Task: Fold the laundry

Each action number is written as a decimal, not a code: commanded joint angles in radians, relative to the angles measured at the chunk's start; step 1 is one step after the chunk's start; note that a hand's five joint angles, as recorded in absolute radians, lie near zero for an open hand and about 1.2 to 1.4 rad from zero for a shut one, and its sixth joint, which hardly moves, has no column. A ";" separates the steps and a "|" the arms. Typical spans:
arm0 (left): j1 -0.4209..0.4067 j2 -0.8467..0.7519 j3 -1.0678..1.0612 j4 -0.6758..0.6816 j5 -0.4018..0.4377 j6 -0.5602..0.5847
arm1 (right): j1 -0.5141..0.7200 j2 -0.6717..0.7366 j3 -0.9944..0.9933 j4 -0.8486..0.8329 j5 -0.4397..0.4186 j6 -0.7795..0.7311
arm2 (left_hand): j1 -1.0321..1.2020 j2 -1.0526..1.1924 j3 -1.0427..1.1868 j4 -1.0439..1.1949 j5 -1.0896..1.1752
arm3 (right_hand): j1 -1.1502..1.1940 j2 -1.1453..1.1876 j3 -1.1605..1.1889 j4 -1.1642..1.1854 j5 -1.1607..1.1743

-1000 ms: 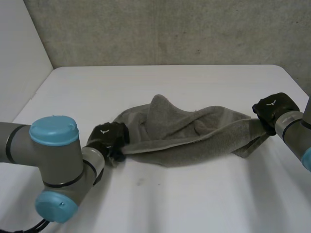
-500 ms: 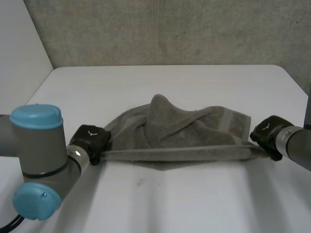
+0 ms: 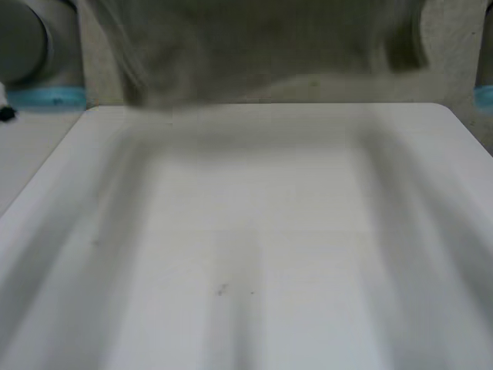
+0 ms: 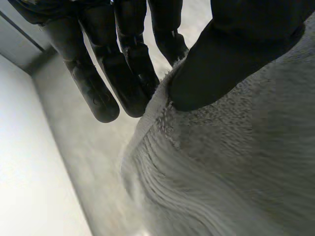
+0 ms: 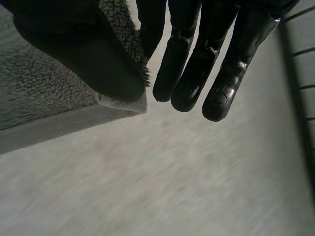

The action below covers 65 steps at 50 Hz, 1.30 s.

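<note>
Grey towel (image 3: 262,54) hangs spread, high over bench (image 3: 254,254) far edge. My left fingers (image 4: 93,93) pinch one top corner against thumb, right fingers (image 5: 187,83) the other. Risk: shallow pinches at very edge; fast swing down could tug corner free, towel drops crumpled.

Open room over the white table (image 3: 254,254), grey towel (image 3: 262,46) stretched high across its far side

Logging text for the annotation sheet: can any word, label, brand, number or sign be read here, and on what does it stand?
None: no text, label or number can be read on the grey towel, the white table, or the left hand and right hand pinching the towel.
</note>
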 commanded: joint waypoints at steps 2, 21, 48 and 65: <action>0.013 0.084 -0.250 0.020 0.014 -0.010 | -0.001 -0.050 0.268 0.041 -0.099 0.025 | 0.216 0.179 0.181 0.180 0.188 | 0.440 0.211 0.209 0.203 0.220; 0.058 -0.083 -0.911 0.010 0.065 0.003 | 0.011 0.076 0.693 0.229 -0.177 0.062 | 0.216 0.179 0.181 0.180 0.188 | 0.440 0.211 0.209 0.203 0.220; 0.061 0.050 -1.011 -0.275 0.059 0.081 | -0.073 -0.099 0.828 0.393 -0.188 0.169 | -0.095 -0.131 -0.130 -0.131 -0.123 | 0.440 0.211 0.209 0.203 0.220; 0.085 0.064 -1.022 -0.245 0.031 -0.082 | -0.131 -0.091 0.819 0.373 -0.190 0.270 | -0.180 -0.216 -0.215 -0.216 -0.208 | 0.440 0.211 0.209 0.203 0.220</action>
